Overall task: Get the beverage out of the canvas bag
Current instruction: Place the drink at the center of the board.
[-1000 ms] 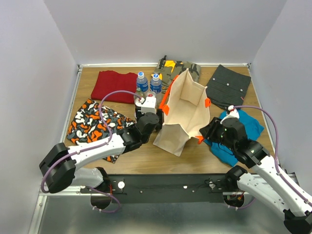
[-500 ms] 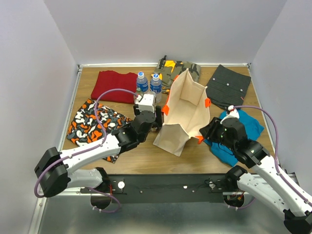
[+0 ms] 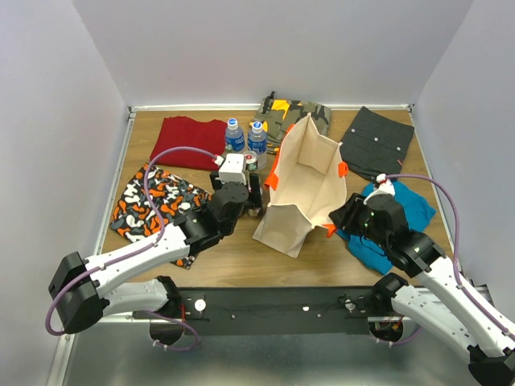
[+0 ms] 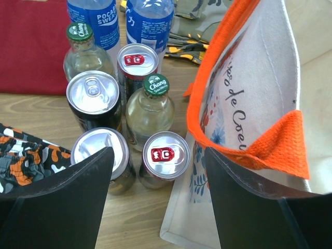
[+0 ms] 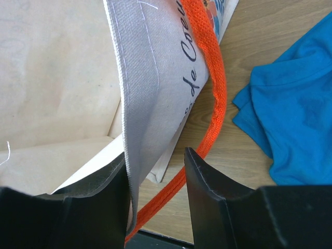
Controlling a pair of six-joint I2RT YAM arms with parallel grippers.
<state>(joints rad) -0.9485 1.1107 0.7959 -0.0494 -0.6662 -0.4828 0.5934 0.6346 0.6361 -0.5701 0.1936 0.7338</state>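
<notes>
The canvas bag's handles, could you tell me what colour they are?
Bright orange handles on the beige canvas bag; clearest in the right wrist view.

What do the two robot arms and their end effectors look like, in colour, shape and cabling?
Both arms have white link covers with bulky black joints. A thin purple cable loops from the left arm to its wrist; another purple cable arcs over the right arm. The left end effector and the right end effector each have two flat, matte black fingers. A white box sits on the left wrist.

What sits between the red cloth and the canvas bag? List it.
In the left wrist view, a cluster of drinks: two Pocari Sweat bottles, two Chang bottles and four cans stand between red cloth and canvas bag.
</notes>
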